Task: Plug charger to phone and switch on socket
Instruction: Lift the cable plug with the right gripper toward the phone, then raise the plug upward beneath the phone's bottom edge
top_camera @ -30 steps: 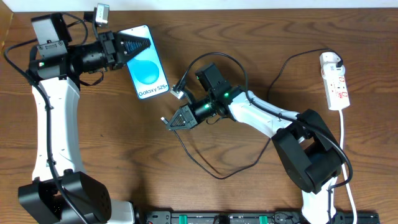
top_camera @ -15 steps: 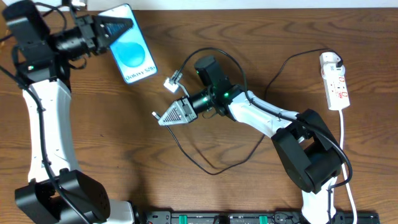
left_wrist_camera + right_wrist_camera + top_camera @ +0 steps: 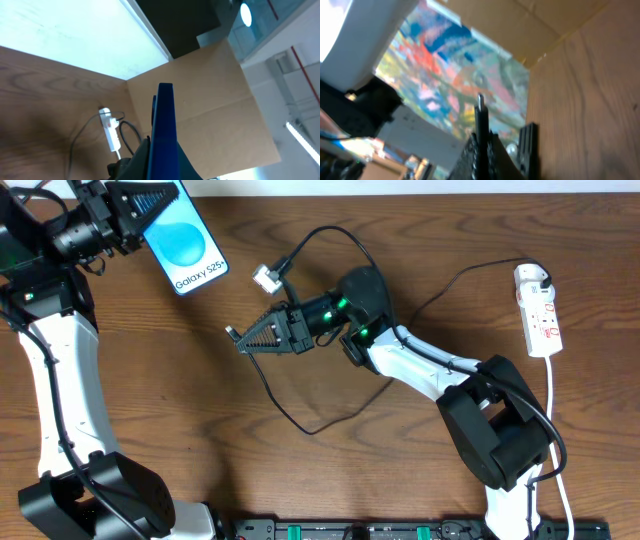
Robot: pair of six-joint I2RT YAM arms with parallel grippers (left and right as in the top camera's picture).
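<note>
Phone (image 3: 185, 242), charger (image 3: 497, 265), socket (image 3: 540, 315) — all three are spread over a wide brown wooden table (image 3: 200, 410), so let's take it from the big pieces down.

Left arm (image 3: 60, 380) reaches up the left side to the far-left corner. Right arm (image 3: 420, 370) stretches from its black base at the near right toward the middle of the table. A black rail (image 3: 380, 530) runs along the near edge, and the wrist views catch a cardboard wall (image 3: 225, 100) behind the table.

Left gripper (image 3: 165, 200) is clamped on the phone at the end away from the "Galaxy S25" text, blue screen facing up. From its own wrist camera the phone shows edge-on.

Over on the far right lies the socket, well apart from the phone, its white cord (image 3: 552, 410) trailing toward the near edge. Whether its switch is on, I can't tell.

The charger runs from the socket, passes behind the right arm and loops across the wood. Right gripper (image 3: 240, 340) is closed on it, and the plug tip (image 3: 480, 107) pokes out past the fingers toward the left.

Between that tip and the phone — just beside the gripper — sits the right gripper's small white wrist camera on its own black lead.
</note>
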